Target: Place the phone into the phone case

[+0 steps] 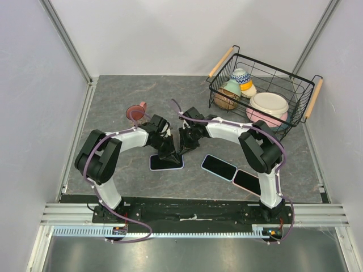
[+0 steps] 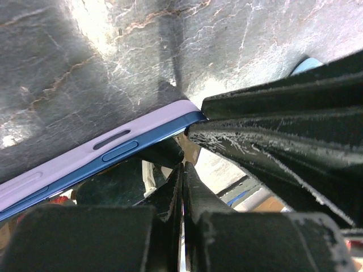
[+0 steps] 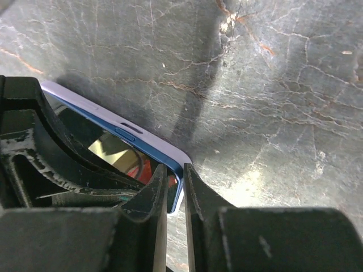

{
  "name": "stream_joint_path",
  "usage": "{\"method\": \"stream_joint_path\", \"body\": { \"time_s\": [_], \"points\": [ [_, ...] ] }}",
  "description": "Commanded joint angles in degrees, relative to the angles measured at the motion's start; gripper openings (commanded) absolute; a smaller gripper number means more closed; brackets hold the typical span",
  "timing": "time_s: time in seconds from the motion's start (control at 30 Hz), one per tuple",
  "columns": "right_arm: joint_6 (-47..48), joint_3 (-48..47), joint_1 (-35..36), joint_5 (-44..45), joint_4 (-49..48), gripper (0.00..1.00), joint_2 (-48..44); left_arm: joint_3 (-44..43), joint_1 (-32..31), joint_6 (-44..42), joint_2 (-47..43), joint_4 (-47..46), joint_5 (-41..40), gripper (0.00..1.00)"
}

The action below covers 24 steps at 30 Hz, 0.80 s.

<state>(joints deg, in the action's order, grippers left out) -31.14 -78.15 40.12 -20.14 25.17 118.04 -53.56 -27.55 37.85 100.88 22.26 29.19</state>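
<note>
A phone (image 1: pixel 166 162) with a dark screen lies on the table inside a lavender phone case (image 1: pixel 152 168), between both arms. My left gripper (image 1: pixel 168 149) is shut, its tip resting on the screen near the right edge. In the left wrist view my left gripper (image 2: pixel 182 168) has its jaws pressed together beside the phone's blue frame (image 2: pixel 142 139) and the case (image 2: pixel 62 161). My right gripper (image 1: pixel 182 148) stands at the phone's right far corner. In the right wrist view my right gripper (image 3: pixel 174 177) has narrow jaws straddling the corner, one finger over the screen (image 3: pixel 99 144) and one outside the case (image 3: pixel 150 137).
Two more dark phones (image 1: pixel 218 167) (image 1: pixel 248 182) lie to the right, near the right arm's base. A black wire basket (image 1: pixel 220 96) holding several bowls stands at the back right. A pink cup (image 1: pixel 136 111) sits behind the left arm. Walls close in both sides.
</note>
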Motion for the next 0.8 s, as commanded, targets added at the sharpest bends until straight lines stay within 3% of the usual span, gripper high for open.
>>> {"method": "stream_joint_path", "body": {
  "time_s": [0.0,0.3,0.77],
  "points": [
    [5.91,3.88,1.98,32.08,13.05,0.12,11.68,1.01,1.8,-4.01,6.43,3.66,-19.08,0.02],
    [4.07,3.88,4.88,40.78,16.75,0.09,14.06,-0.32,2.5,-3.04,7.4,3.84,-18.38,0.02],
    [3.8,2.83,7.52,47.04,20.62,0.11,18.72,1.96,5.93,-2.69,2.4,0.07,-8.63,0.02]
  ]
}}
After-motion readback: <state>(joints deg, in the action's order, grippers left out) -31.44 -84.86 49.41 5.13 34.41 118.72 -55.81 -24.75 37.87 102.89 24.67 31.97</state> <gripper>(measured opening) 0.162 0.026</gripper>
